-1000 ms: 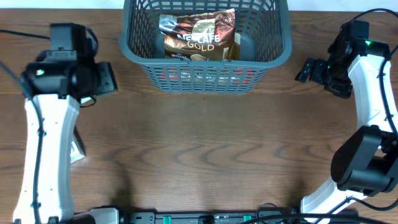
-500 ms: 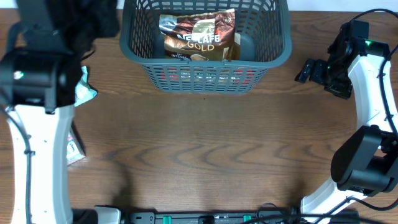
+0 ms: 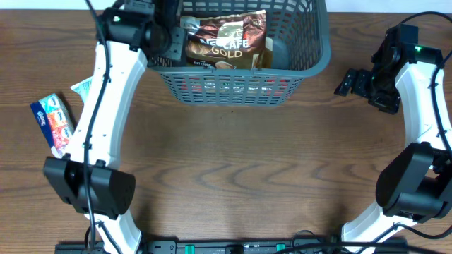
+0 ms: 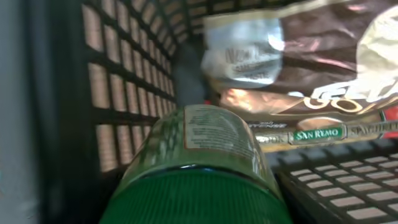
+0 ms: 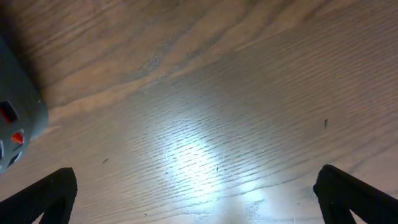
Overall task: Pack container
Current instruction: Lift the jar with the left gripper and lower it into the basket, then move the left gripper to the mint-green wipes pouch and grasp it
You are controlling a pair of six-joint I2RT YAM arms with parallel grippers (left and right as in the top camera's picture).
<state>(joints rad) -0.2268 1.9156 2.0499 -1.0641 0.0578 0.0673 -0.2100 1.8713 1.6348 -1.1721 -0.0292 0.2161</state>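
The container (image 3: 311, 65), a dark grey lattice basket, stands at the table's far middle. A brown Nescafe Gold coffee bag (image 3: 226, 39) lies in it. My left gripper (image 3: 168, 32) reaches over the container's left rim. In the left wrist view it holds a glass jar with a green lid (image 4: 208, 143) at about rim height, beside the lattice wall (image 4: 124, 81) and the coffee bag (image 4: 323, 56). The jar hides the fingers. My right gripper (image 3: 351, 79) is open and empty over bare table, right of the container. Its fingertips (image 5: 199, 193) frame the wood, and the container's corner (image 5: 25, 118) shows at left.
A San Remo packet (image 4: 317, 134) lies under the coffee bag. Red items (image 3: 212, 85) show through the container's front lattice. A blue tissue pack (image 3: 53, 120) and a pale green packet (image 3: 81, 88) lie on the table at the left.
My left arm has swung from the left side of the table up and right, over the container's left rim, with the jar. The tissue pack is now uncovered. The right arm has not moved.
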